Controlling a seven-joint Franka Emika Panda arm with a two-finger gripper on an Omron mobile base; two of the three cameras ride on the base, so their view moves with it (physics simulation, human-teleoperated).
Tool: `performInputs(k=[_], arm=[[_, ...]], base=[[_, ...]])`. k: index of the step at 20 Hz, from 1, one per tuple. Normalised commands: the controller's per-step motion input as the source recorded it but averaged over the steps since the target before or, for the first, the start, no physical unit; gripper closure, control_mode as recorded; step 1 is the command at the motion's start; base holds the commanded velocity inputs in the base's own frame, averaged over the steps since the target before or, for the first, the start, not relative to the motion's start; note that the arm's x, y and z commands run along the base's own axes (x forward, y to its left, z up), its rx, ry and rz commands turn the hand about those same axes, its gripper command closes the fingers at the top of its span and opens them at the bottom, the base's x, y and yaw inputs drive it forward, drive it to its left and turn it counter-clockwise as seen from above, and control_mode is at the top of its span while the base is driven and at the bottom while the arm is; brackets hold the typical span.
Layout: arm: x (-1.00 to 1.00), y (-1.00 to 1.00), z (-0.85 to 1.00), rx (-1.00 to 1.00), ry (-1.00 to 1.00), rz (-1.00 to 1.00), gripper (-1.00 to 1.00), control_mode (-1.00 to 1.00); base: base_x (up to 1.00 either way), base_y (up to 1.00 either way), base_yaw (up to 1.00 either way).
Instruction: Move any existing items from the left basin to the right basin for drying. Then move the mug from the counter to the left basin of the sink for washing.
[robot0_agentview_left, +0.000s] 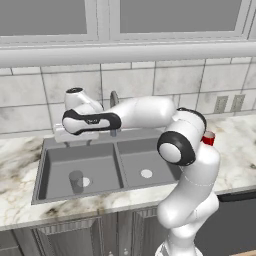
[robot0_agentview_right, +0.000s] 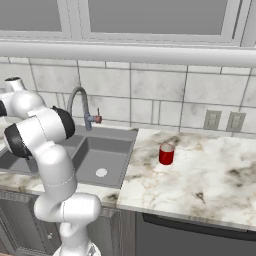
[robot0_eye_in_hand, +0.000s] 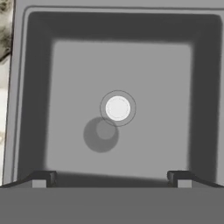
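Hand view | my gripper (robot0_eye_in_hand: 111, 178) hangs wide open, empty, above the left basin (robot0_eye_in_hand: 39, 96) | grey cup (robot0_eye_in_hand: 101, 134) upright beside the drain (robot0_eye_in_hand: 117, 108), mid-floor | likely light, rigid, smooth-walled | I'd pinch across its rim.

No writing, label, brand mark, number or sign can be read anywhere in these pictures. The red mug (robot0_agentview_right: 166, 154) on the counter (robot0_agentview_right: 200, 175) is plain, and so is the grey cup (robot0_agentview_left: 76, 181) in the left basin (robot0_agentview_left: 60, 165) of the sink (robot0_agentview_left: 112, 145). The two wall outlets (robot0_agentview_right: 222, 121) above the counter's back edge and the robot arm (robot0_agentview_left: 145, 112) carry no lettering that can be made out.
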Motion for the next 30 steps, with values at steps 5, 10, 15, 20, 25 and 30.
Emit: performInputs(k=[5, 10, 15, 20, 25, 30], arm=[[0.00, 0.00, -0.23, 0.00, -0.01, 0.00, -1.00, -1.00], [0.00, 0.00, -0.26, 0.00, -0.03, 0.00, -1.00, -1.00], [0.00, 0.00, -0.23, 0.00, -0.01, 0.00, -1.00, -1.00], [0.00, 0.00, -0.03, 0.00, 0.00, 0.00, -1.00, -1.00], [0.00, 0.00, 0.00, 0.00, 0.00, 0.00, -1.00, -1.00], [0.00, -0.02, -0.04, -0.01, 0.00, 0.00, -1.00, -1.00]], base=[[0.00, 0.00, 0.00], [0.00, 0.00, 0.00], [0.00, 0.00, 0.00], [0.00, 0.00, 0.00], [0.00, 0.00, 0.00], [0.00, 0.00, 0.00]])
